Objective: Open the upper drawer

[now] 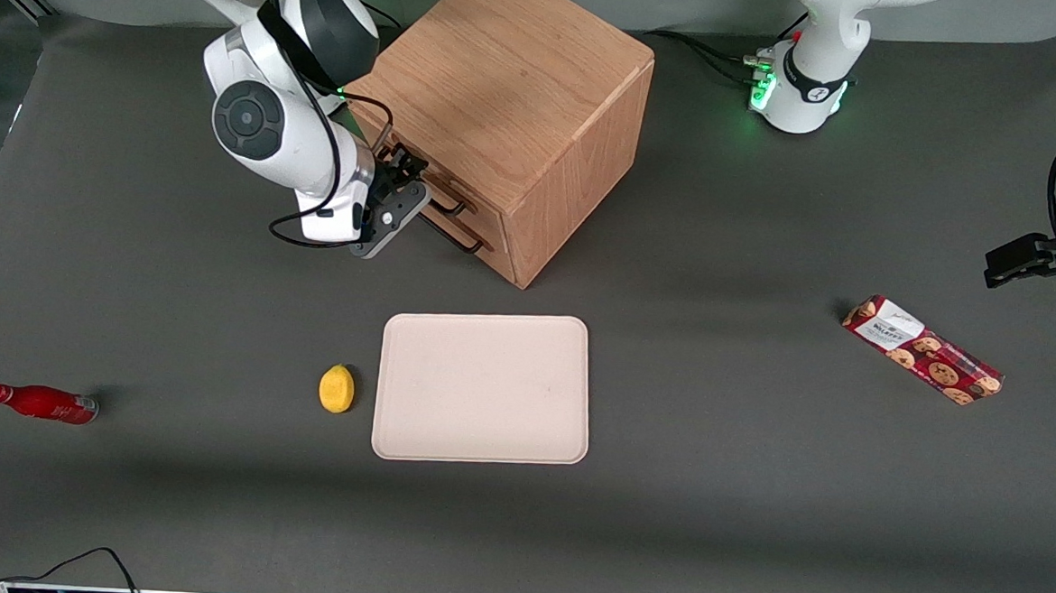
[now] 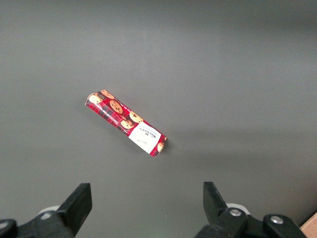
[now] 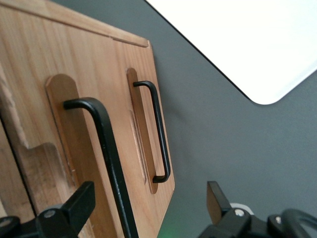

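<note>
The wooden cabinet (image 1: 512, 88) stands on the table, farther from the front camera than the tray. Its upper drawer (image 3: 39, 64) is shut; its black bar handle (image 1: 447, 205) also shows in the right wrist view (image 3: 101, 148). The lower drawer's handle (image 1: 467, 244) sits just below it and also shows in the right wrist view (image 3: 161, 134). My gripper (image 1: 405, 174) is right in front of the drawer fronts. In the right wrist view the gripper (image 3: 146, 208) is open, with the upper handle's bar passing between its two fingers (image 3: 74, 203), touching neither.
A pale rectangular tray (image 1: 483, 384) lies nearer the front camera than the cabinet, with a yellow lemon (image 1: 337, 388) beside it. A red bottle (image 1: 42, 403) lies toward the working arm's end. A red cookie pack (image 1: 923, 350) lies toward the parked arm's end.
</note>
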Available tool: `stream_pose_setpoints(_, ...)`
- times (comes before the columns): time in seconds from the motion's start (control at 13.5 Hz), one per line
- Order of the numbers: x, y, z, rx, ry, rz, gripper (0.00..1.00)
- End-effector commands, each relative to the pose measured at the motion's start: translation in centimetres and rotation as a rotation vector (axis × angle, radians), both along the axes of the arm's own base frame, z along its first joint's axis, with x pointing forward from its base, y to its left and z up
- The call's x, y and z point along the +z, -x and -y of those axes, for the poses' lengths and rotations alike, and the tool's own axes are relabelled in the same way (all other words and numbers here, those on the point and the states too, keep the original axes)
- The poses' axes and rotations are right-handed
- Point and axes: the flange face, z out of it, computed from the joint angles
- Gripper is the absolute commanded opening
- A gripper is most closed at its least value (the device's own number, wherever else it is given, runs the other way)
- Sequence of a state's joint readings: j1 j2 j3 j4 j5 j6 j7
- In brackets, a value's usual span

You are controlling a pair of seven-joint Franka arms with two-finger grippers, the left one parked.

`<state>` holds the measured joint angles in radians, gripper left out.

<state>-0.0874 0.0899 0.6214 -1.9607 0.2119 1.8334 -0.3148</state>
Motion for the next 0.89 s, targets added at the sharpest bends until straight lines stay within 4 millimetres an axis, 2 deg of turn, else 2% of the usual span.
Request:
stream_pose_setpoints(0.0,-0.7,0.4,-0.1,0.062,-0.039,0.002,1.00)
stream_pose_setpoints(0.3,-1.5,0.5,0.0,0.076,-0.041,-0.003,1.00)
stream_pose_setpoints(0.52,-3.2,0.8,0.0,0.067,-0.045,0.012,1.00)
stream_pose_setpoints(0.81,-4.5,0.6,-0.4,0.079,-0.054,0.002,1.00)
